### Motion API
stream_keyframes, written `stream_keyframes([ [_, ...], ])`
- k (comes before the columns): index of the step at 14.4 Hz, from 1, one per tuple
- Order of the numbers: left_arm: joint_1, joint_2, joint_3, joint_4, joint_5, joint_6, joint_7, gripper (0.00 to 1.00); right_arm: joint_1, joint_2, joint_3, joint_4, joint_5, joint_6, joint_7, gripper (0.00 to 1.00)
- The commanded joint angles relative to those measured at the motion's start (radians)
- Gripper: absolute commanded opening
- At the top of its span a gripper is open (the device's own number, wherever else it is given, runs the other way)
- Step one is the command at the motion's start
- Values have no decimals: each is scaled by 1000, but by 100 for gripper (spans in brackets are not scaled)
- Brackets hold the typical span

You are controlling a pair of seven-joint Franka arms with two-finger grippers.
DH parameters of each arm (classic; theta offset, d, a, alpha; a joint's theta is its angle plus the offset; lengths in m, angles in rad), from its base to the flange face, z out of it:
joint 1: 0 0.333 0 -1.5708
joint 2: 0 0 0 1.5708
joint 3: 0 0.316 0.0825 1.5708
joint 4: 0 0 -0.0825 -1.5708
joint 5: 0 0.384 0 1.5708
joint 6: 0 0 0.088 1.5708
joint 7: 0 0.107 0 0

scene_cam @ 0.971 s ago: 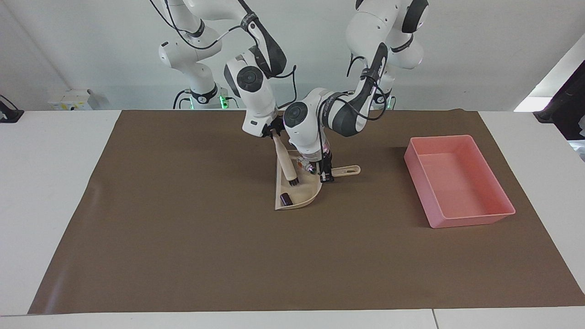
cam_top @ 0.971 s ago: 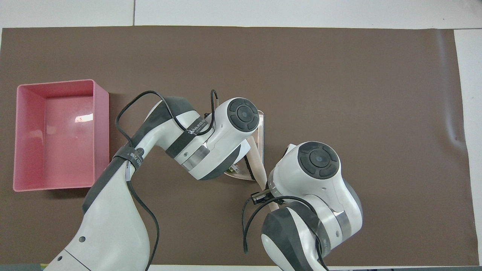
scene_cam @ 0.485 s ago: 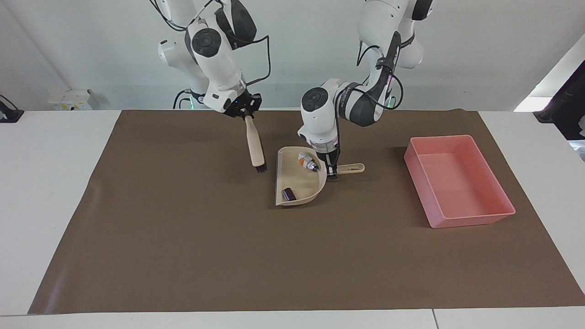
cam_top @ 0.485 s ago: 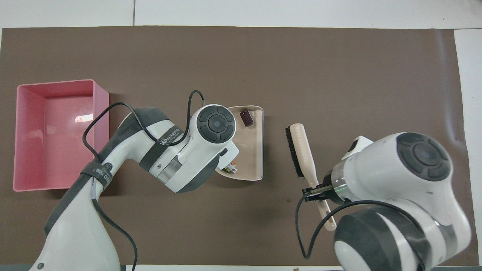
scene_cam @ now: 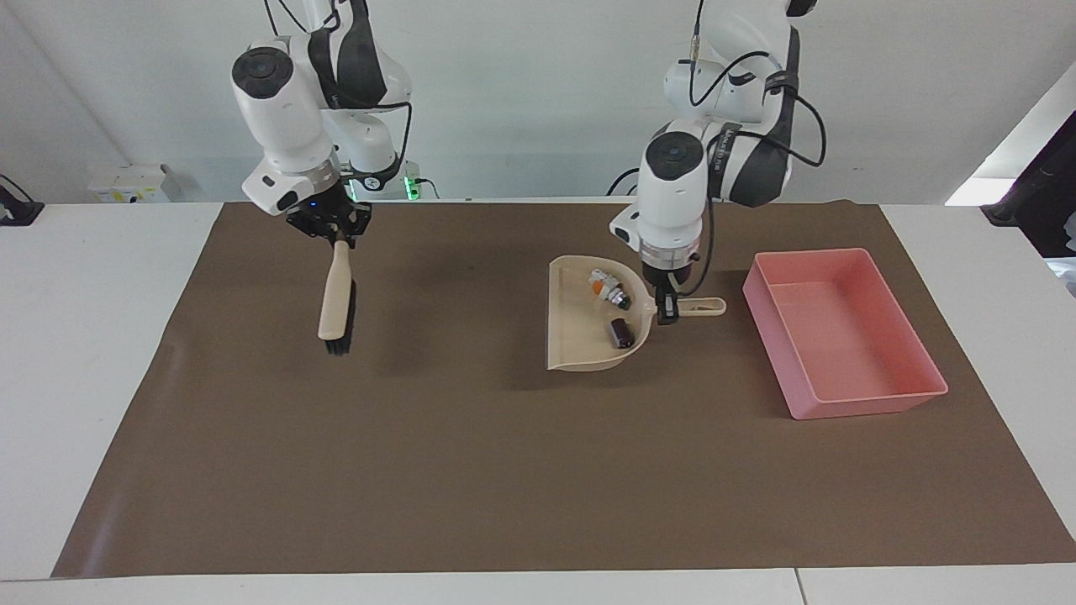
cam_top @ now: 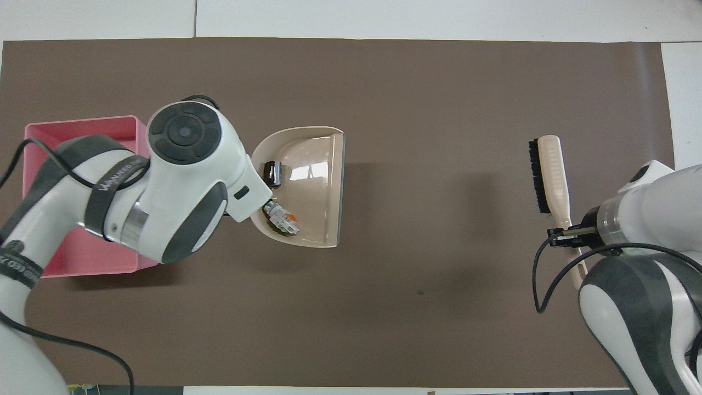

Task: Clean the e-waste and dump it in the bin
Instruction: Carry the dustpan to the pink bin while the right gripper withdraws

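I see my left gripper [scene_cam: 667,315] pinched on the handle of the beige dustpan [scene_cam: 580,344], held above the brown mat [scene_cam: 471,470] beside the pink bin [scene_cam: 841,403]; both bits of e-waste ride in the pan, the white part [scene_cam: 607,288] and the black block [scene_cam: 622,334]. My right gripper [scene_cam: 334,239] is clamped on the brush [scene_cam: 336,294], hanging bristles-down over the mat toward the right arm's end.
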Motion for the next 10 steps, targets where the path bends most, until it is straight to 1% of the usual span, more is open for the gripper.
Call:
stream_keyframes([
  [1, 101, -81, -2, -30, -44, -35, 141, 0, -76, 71, 15, -10, -42, 93, -31, 0],
  [3, 170, -89, 2, -17, -44, -46, 215, 0, -113, 88, 15, -36, -41, 162, -110, 0],
  [5, 254, -89, 2, 12, -44, -66, 303, 0, -168, 93, 15, -91, -38, 241, -179, 0],
  [8, 363, -78, 4, 68, -44, -96, 327, 0, -185, 108, 15, -127, -35, 268, -195, 0],
  [10, 388, -77, 5, 82, -44, -95, 358, 0, -208, 104, 15, -165, -28, 274, -195, 0],
])
